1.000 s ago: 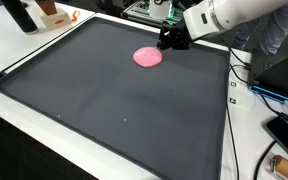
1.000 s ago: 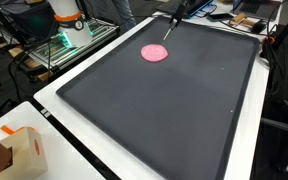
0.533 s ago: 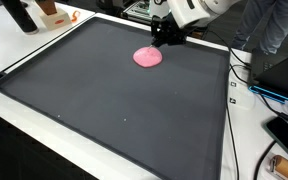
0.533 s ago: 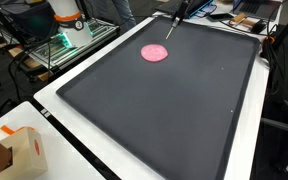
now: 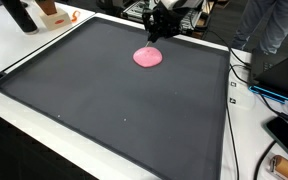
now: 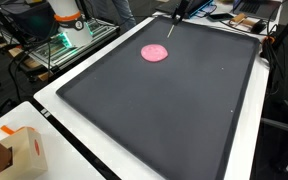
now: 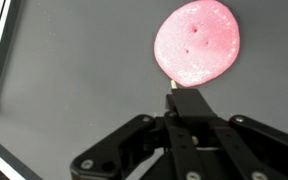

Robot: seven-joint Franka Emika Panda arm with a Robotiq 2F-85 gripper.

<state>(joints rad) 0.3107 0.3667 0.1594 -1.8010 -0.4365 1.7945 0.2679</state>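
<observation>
Dark mat [image 5: 114, 110] covers most of the tabletop inside a white border [image 6: 54, 95]. A broad stretch of mat runs from the disc [image 7: 198, 42] to the near edge. Close to the far edge, the gripper [image 7: 179, 100] is pinched narrow on a thin stick [image 6: 170, 27]. Its long axis slants steeply, tip down, just beside the disc's rim; contact unclear.

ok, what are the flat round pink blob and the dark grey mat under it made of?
Flat round pink blob: probably soft dough or putty, matte; wavy rim, small dents. Dark grey mat: rubber or foam perhaps, matte, no sharp glare.
</observation>
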